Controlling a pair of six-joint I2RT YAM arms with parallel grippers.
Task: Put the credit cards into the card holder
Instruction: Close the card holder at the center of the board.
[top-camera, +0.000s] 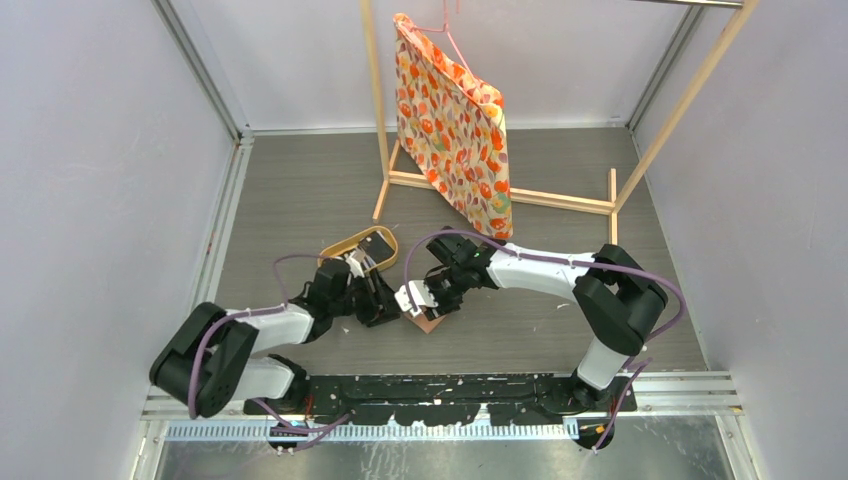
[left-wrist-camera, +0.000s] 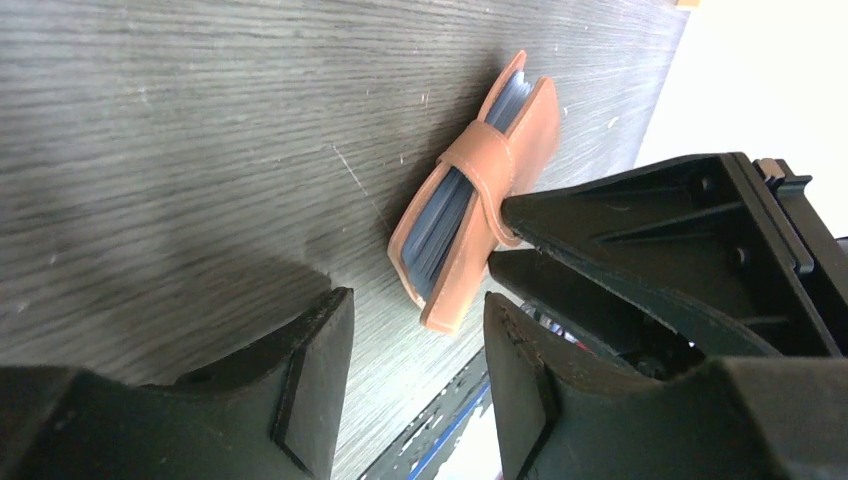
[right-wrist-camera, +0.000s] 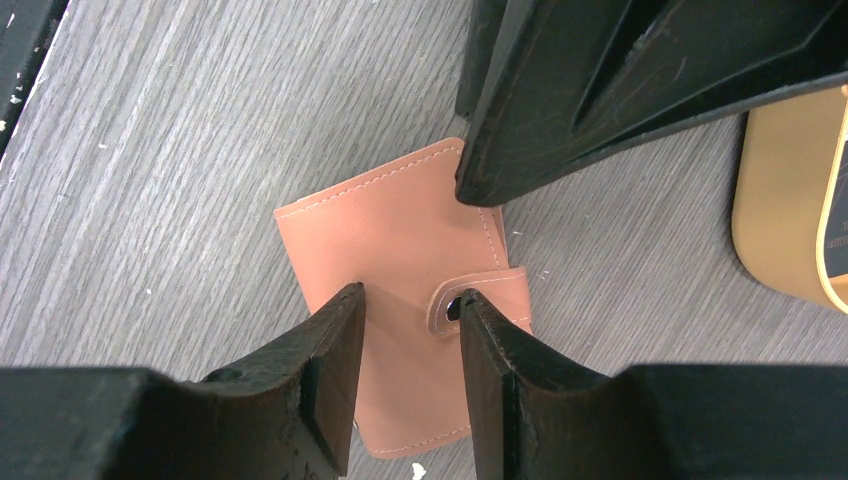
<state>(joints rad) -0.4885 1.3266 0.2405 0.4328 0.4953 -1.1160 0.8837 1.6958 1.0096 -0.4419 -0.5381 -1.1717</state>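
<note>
Handling holder: seems light, soft leather; take tab.
Left gripper: jaws apart, empty.
Right gripper: jaws closed on holder, at tab.

No word, brand, number or sign can be read in any view: the markings on the light credit cards in the tray are too small, and the hanging bag shows only a pattern.
</note>
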